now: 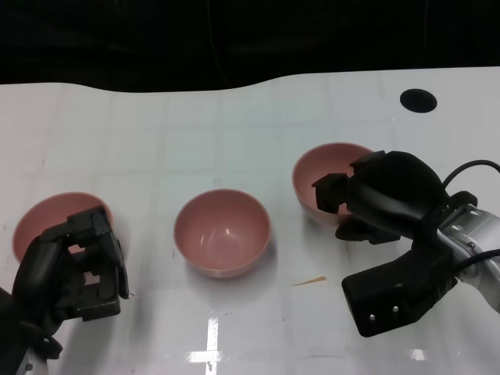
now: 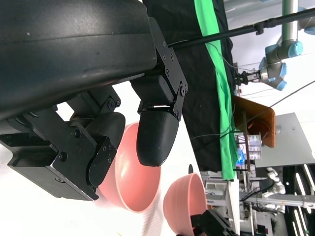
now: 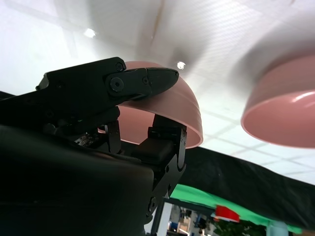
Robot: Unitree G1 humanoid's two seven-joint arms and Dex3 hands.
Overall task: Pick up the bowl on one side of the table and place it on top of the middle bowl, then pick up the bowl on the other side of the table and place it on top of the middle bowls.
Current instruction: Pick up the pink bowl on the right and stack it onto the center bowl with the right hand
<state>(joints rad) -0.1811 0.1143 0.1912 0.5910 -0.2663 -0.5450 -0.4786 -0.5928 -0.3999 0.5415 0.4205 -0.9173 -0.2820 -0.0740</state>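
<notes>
Three pink bowls are in a row, two on the white table point(image 1: 156, 133) and the right one held just above it. My right hand point(image 1: 373, 197) pinches the near rim of the right bowl point(image 1: 324, 170). The right wrist view shows one finger point(image 3: 142, 81) on the outside of this bowl point(image 3: 184, 105) and another inside it. The middle bowl point(image 1: 223, 233) stands free between the hands, and also shows in the right wrist view point(image 3: 283, 115). My left hand point(image 1: 74, 266) hovers over the near edge of the left bowl point(image 1: 43, 219), fingers loosely curled, holding nothing. Past its fingers point(image 2: 155, 132) appear the middle bowl point(image 2: 130, 184) and the right bowl point(image 2: 182, 201).
A black round hole point(image 1: 418, 100) marks the table's far right. A small orange-brown streak point(image 1: 310, 280) lies on the table in front of the right bowl. A black backdrop runs behind the far edge.
</notes>
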